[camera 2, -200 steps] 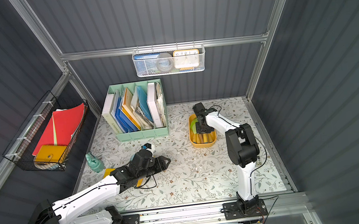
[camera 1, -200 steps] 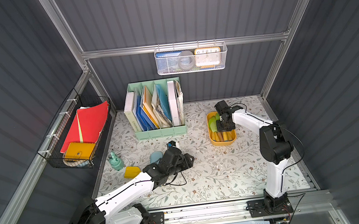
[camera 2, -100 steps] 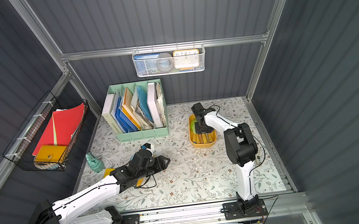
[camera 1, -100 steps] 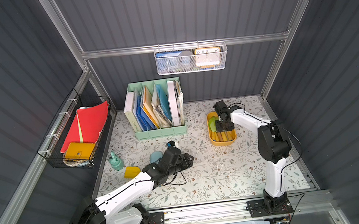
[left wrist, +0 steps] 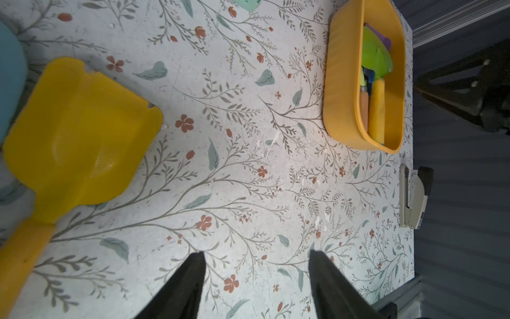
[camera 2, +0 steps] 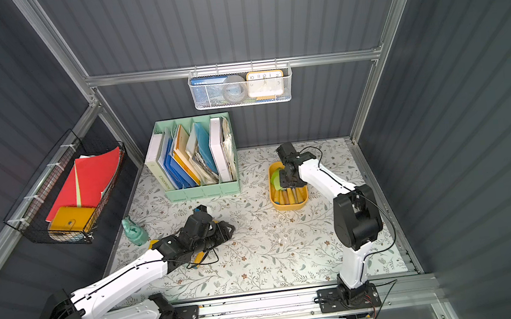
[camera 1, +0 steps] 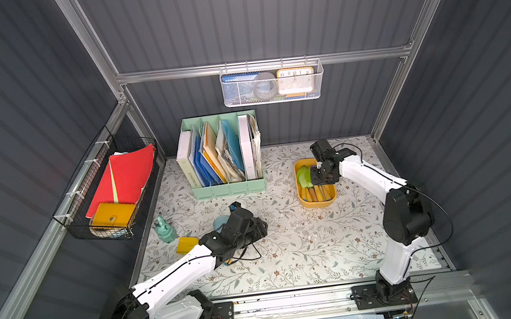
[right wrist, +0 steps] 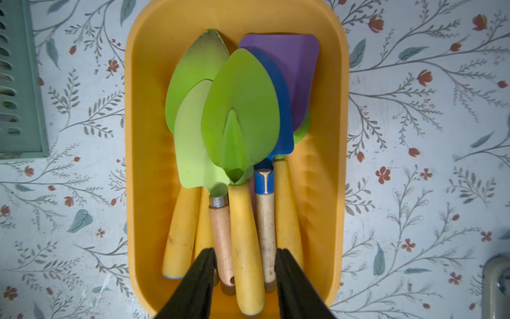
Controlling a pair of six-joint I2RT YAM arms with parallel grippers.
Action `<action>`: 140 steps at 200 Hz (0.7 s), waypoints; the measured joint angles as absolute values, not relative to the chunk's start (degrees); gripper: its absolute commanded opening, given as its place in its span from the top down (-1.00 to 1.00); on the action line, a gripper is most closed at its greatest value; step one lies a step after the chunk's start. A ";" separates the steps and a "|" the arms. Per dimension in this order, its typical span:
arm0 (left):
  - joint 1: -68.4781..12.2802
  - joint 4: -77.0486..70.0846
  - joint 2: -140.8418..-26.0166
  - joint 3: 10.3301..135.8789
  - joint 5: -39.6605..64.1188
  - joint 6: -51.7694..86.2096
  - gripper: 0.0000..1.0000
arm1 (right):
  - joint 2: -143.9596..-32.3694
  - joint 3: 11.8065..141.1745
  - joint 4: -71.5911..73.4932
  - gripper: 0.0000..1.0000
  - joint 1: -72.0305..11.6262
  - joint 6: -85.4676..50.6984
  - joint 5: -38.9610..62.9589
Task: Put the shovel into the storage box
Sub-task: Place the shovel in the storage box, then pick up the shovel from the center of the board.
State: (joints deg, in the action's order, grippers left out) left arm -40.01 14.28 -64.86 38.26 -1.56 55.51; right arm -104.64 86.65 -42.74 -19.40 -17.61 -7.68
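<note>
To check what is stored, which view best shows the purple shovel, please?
Right wrist view: the purple shovel shows its blade plainly, handle buried. Left wrist view catches a purple sliver inside the storage box; both top views show no purple.

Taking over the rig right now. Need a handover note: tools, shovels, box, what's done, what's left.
Left tool: open and empty, over the mat, beside the yellow shovel.
Right tool: open above the storage box, jaws either side of the green shovel handle, not gripping.
Things: green shovel lies in the box on top of the other shovels; yellow shovel lies on the mat, outside the box.
Done: green shovel is in the box.
Left: lift the right arm clear; the yellow shovel probably goes in next.
</note>
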 measured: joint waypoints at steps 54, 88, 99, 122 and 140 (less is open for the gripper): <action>-39.11 18.76 -64.86 39.99 -3.64 56.05 -0.30 | -97.49 80.75 -40.91 0.13 -20.27 -19.51 -4.38; -38.61 23.09 -64.90 41.43 -5.52 56.77 -0.30 | -90.96 75.11 -38.87 0.07 -20.69 -21.04 -0.62; -38.41 24.67 -64.97 42.09 -6.31 56.95 -0.31 | -88.49 72.86 -37.98 0.05 -20.88 -21.65 0.84; -37.76 27.68 -65.12 43.48 -8.08 57.06 -0.32 | -83.37 68.31 -36.36 0.01 -21.43 -22.55 4.34; -36.77 29.80 -65.56 44.31 -9.23 57.06 -0.32 | -79.59 64.86 -34.83 -0.01 -22.24 -23.33 6.92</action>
State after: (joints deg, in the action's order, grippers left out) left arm -36.77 29.80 -65.56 44.31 -9.23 57.06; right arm -79.59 64.86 -34.83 -22.24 -23.33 6.92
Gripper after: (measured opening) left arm 0.658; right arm 0.498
